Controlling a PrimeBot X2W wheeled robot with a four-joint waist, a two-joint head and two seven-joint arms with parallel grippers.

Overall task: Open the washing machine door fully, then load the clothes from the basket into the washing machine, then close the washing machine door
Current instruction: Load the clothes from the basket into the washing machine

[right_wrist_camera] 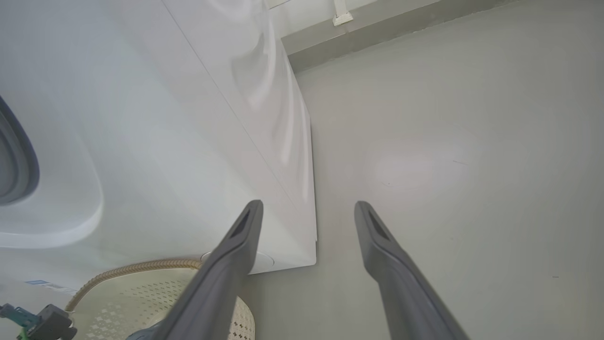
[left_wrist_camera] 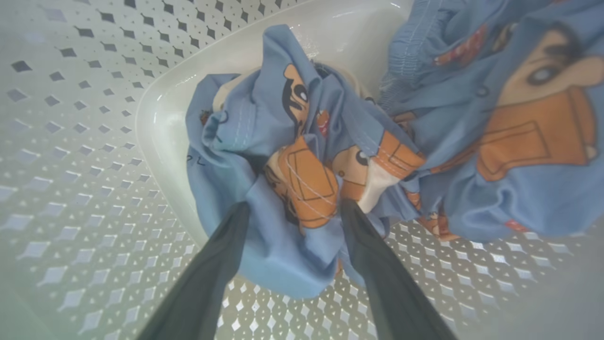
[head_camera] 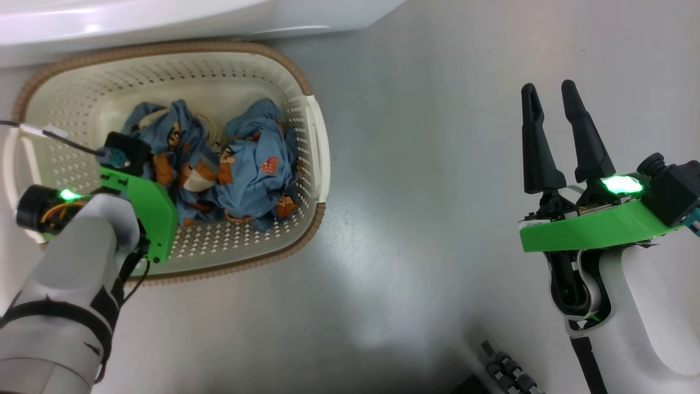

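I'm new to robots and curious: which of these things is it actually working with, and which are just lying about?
In the job: clothes, basket holding them, washer, left gripper open around a fold.
Just about: floor, white wall fitting, dark ribbed part low in the head view; right gripper open over the floor.

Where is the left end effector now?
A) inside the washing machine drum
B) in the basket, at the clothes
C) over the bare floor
B: the left end effector straddles a fold of the clothes inside the basket, fingers apart.
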